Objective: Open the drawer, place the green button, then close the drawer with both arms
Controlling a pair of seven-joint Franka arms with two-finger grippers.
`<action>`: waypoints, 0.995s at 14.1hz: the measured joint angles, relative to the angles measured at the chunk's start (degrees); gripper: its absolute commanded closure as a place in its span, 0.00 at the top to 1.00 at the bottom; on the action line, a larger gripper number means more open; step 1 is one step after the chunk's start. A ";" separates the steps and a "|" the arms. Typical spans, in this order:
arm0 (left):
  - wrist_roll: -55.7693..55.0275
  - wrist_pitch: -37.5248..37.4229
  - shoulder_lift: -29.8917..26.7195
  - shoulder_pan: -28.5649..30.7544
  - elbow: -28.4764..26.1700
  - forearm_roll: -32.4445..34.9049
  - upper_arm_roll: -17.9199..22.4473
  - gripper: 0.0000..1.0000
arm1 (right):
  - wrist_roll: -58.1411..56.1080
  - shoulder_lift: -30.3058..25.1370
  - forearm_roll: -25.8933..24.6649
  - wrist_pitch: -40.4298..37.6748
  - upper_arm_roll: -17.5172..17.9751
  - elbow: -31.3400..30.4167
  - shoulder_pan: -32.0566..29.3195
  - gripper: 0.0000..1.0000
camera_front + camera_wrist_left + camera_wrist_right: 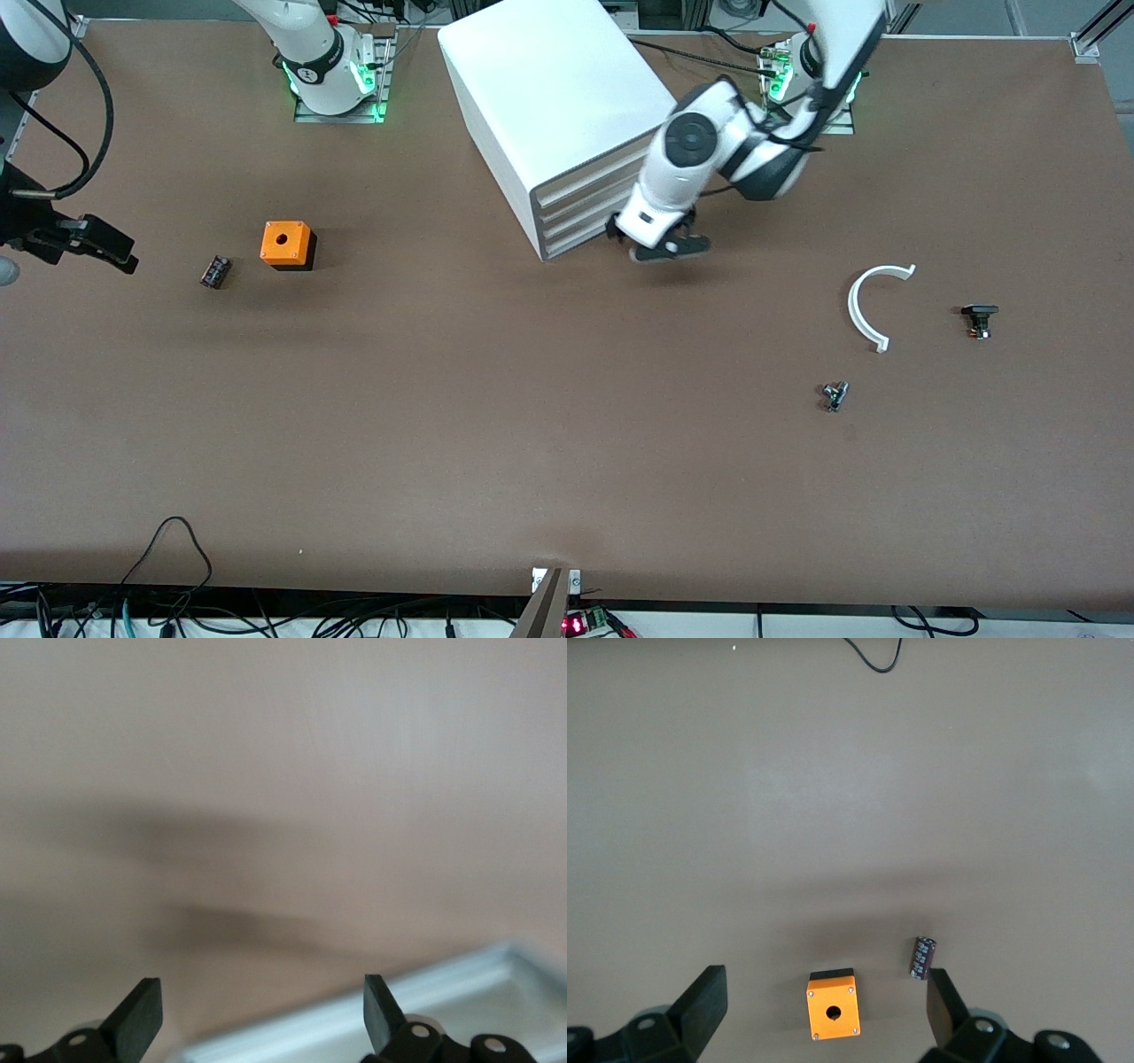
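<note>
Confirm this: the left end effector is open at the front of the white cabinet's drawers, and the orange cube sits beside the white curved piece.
Not quite. The left end effector is open by the cabinet drawers, but the orange cube sits beside the small dark cylinder, toward the right arm's end of the table. The white curved piece lies toward the left arm's end. The front view shows this.

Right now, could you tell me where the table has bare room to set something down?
The widest bare patch lies nearer the front camera than the orange cube and the cabinet. Another lies between them. It is crowded toward the left arm's end, around the white arc, the button and the black-capped part.
</note>
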 measured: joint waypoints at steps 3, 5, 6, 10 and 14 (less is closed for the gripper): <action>2.24 -0.68 -6.97 7.50 2.32 0.05 3.55 1.00 | -0.08 -0.42 0.00 -0.19 -0.21 -0.55 0.11 1.00; 9.83 -5.25 -12.21 9.31 3.12 0.07 6.23 1.00 | -0.14 -1.01 0.00 -0.88 -0.36 -1.28 0.16 1.00; 14.48 -8.67 -14.87 9.30 3.62 0.07 7.86 1.00 | -0.23 -1.96 0.00 -1.07 -0.42 -2.41 0.17 1.00; 33.71 -28.17 -22.62 9.49 11.21 0.07 16.22 1.00 | -1.22 -6.65 0.00 -3.53 -0.89 -7.46 0.18 1.00; 46.23 -40.89 -23.39 10.83 21.99 0.07 22.56 1.00 | -1.49 -7.44 0.00 -5.05 -0.98 -7.76 0.34 1.00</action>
